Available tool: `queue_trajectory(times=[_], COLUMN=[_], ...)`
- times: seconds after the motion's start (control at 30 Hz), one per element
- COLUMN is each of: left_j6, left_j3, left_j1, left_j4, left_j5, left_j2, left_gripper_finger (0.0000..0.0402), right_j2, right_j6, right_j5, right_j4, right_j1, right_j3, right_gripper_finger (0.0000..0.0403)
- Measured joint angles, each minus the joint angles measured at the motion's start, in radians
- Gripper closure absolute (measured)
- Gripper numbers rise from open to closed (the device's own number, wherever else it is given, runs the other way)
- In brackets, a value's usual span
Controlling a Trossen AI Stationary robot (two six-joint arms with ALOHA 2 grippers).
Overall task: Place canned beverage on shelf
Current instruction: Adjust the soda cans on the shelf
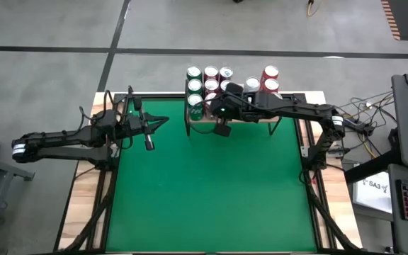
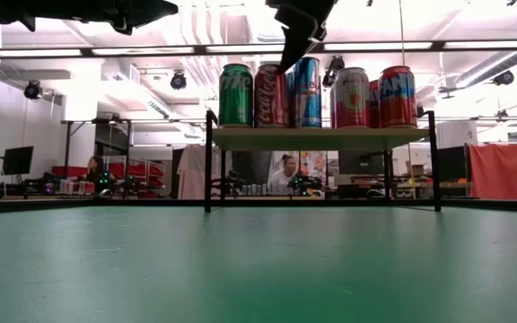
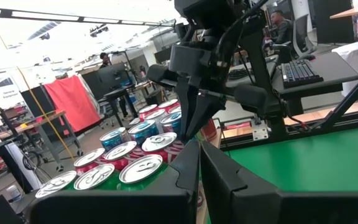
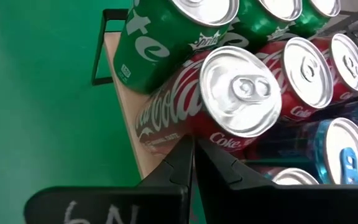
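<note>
On the left, the left gripper (image 1: 163, 121) hangs over the green table (image 1: 211, 191) with its two fingers pressed together and nothing between them. It points toward the shelf (image 1: 261, 119), which stands well apart from it at the table's far edge.

The cans begin a clear gap away from that gripper's tips, off to one side. From above, about eleven tops can be counted on the shelf, though the right arm covers part of the group, so the count is not sure. Three green cans (image 1: 194, 74) show at the left end, one behind another; the near left can is partly hidden under the arm. Next come red Coca-Cola cans (image 4: 229, 106), at least two clearly seen from the right wrist camera, then a blue can (image 2: 308, 91) at the middle. To the right stand one pale can (image 2: 352, 97) and two red cans (image 1: 270, 73) at the right end. In the low view five cans show along the front row, all upright.

The right gripper (image 1: 222, 129) hovers at the shelf's near left part, just above the front Coca-Cola can. Its fingers are closed together, tips meeting, and hold no can. Its arm reaches in from the right across the shelf.
</note>
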Motion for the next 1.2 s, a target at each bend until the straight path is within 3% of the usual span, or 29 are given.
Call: queue_trajectory(times=[0.67,0.8,0.93,1.2], left_j6=[-0.014,-0.024,-0.026,-0.045], left_j3=[0.0,0.0,0.0,0.0], left_j1=[0.0,0.0,0.0,0.0], left_j4=[0.004,0.003,0.004,0.027], left_j5=[0.0,0.0,0.0,0.001], left_j2=[0.0,0.0,0.0,0.0], left_gripper_finger=[0.0402,0.0402,0.0402,0.0402], right_j2=[-0.078,-0.135,-0.188,-0.22], right_j6=[0.07,0.135,0.185,0.209], right_j5=[0.004,0.067,0.128,0.119], right_j4=[-0.05,-0.117,-0.138,-0.123], right_j1=[0.057,0.056,0.016,-0.185], right_j3=[0.005,-0.011,-0.03,-0.032], right_gripper_finger=[0.0394,0.0394,0.0394,0.0394])
